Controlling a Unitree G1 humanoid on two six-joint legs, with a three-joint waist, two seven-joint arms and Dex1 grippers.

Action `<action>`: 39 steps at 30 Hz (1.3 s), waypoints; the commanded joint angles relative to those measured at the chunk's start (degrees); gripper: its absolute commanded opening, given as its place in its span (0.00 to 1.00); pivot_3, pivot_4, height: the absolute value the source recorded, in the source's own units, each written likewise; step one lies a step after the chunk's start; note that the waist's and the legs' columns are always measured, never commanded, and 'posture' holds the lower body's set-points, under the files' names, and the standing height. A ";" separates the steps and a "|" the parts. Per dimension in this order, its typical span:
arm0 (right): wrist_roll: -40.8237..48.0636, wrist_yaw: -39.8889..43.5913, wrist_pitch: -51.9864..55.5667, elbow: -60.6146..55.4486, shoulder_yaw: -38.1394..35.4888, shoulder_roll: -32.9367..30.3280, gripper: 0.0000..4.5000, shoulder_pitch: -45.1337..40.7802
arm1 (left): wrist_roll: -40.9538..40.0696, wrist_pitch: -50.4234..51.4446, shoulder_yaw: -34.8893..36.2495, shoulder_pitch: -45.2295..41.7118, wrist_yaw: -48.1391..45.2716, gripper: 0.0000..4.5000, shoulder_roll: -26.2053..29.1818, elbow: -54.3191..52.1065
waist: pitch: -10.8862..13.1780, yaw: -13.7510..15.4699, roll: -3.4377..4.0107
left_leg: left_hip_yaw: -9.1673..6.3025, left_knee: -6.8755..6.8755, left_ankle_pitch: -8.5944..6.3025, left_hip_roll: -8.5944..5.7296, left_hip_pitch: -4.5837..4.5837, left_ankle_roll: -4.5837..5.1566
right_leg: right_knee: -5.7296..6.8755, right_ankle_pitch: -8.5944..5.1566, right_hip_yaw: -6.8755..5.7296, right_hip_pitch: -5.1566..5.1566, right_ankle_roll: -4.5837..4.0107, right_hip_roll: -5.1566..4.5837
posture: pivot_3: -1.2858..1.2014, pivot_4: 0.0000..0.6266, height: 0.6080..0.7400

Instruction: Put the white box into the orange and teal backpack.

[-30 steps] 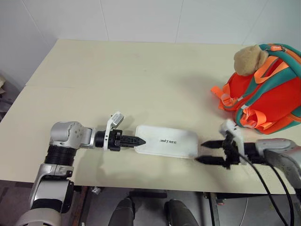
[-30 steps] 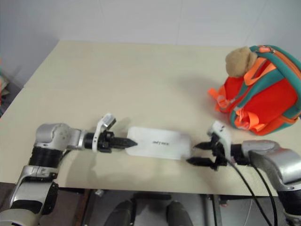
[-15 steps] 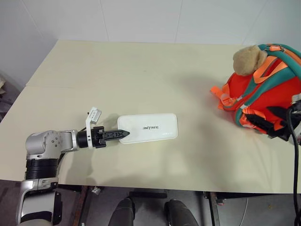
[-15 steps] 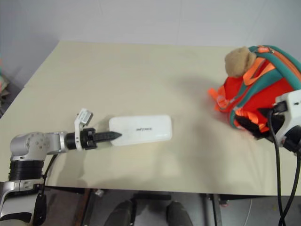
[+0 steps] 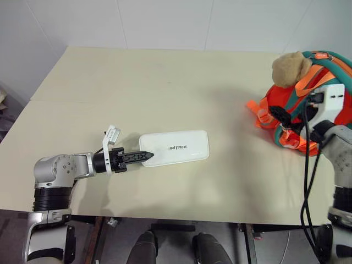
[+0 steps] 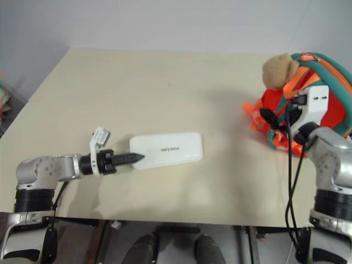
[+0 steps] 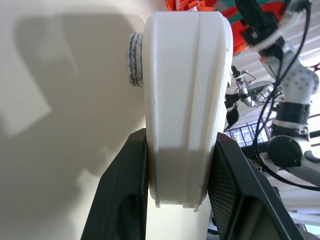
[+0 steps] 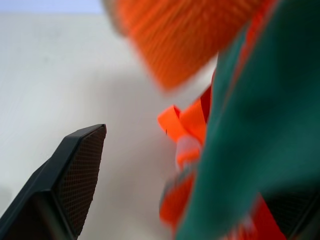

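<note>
The white box (image 5: 176, 148) lies flat and level at the table's near left, resting on it or just above; I cannot tell which. My left gripper (image 5: 138, 158) is shut on its left end, and the left wrist view shows the white box (image 7: 185, 100) pinched between both black fingers (image 7: 125, 185). The orange and teal backpack (image 5: 316, 77) stands at the far right with a tan plush bear (image 5: 291, 69) on top. My right gripper (image 5: 279, 116) is open against the backpack's front, a teal strap (image 8: 260, 125) running between its fingers (image 8: 75, 170).
The cream table (image 5: 165, 88) has its front edge under the left arm. A white wall runs behind the table. Loose orange straps (image 5: 258, 113) trail from the backpack's lower left onto the table. Black cables (image 5: 308, 181) hang from the right wrist.
The left gripper pulled the white box leftward, then held still. The right gripper moved away from the box's right end, swung up and right, and reached the backpack's front.
</note>
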 commanded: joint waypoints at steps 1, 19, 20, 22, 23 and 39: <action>-4.39 0.58 -9.24 5.26 2.88 1.05 0.81 -2.32 | -0.72 -1.02 1.49 1.40 1.58 0.27 -0.26 -2.05 | 0.00 -0.03 0.00 | 0.01 0.01 0.00 0.00 0.00 0.00 | -0.02 0.00 0.01 0.00 0.00 0.00 | 0.52 0.24 1.00; 26.42 13.82 16.93 -17.30 2.60 2.74 0.00 -1.16 | 0.14 -8.25 5.29 0.09 3.92 0.27 2.15 2.58 | 0.03 -1.53 0.05 | -0.07 0.00 0.15 0.13 0.04 -0.19 | 0.42 0.00 -0.01 -0.10 -0.01 0.14 | 0.52 0.24 1.00; 30.82 14.71 21.13 -20.79 2.49 1.22 0.00 -0.05 | 0.44 -9.08 5.31 -0.11 3.81 0.27 2.53 3.40 | 0.03 -1.45 0.05 | -0.09 -0.02 0.16 0.19 0.05 -0.21 | 0.40 0.00 -0.03 -0.10 -0.01 0.18 | 0.52 0.24 1.00; 42.41 15.46 29.32 -25.44 0.99 -2.62 0.00 2.08 | 0.91 -10.55 5.29 -0.25 3.34 0.27 3.28 4.92 | 0.03 -1.37 0.05 | -0.14 -0.09 0.16 0.19 0.04 -0.22 | 0.31 -0.04 -0.09 -0.10 -0.07 0.16 | 0.52 0.24 1.00; 51.13 16.25 33.82 -26.89 -0.12 -5.99 0.00 3.41 | 1.16 -11.24 5.40 -0.27 3.29 0.27 3.60 5.73 | 0.05 -1.17 0.09 | -0.14 -0.09 0.15 0.22 0.02 -0.21 | 0.22 -0.04 -0.09 -0.08 -0.08 0.16 | 0.52 0.24 1.00; 73.32 14.23 34.74 -27.15 -2.97 -28.19 0.00 23.58 | -3.62 -16.42 8.75 4.13 -1.74 0.27 4.69 -3.15 | 0.09 0.21 0.02 | 0.02 0.04 -0.04 0.29 -0.07 0.12 | -0.17 -0.02 0.01 0.03 -0.04 0.01 | 0.52 0.24 1.00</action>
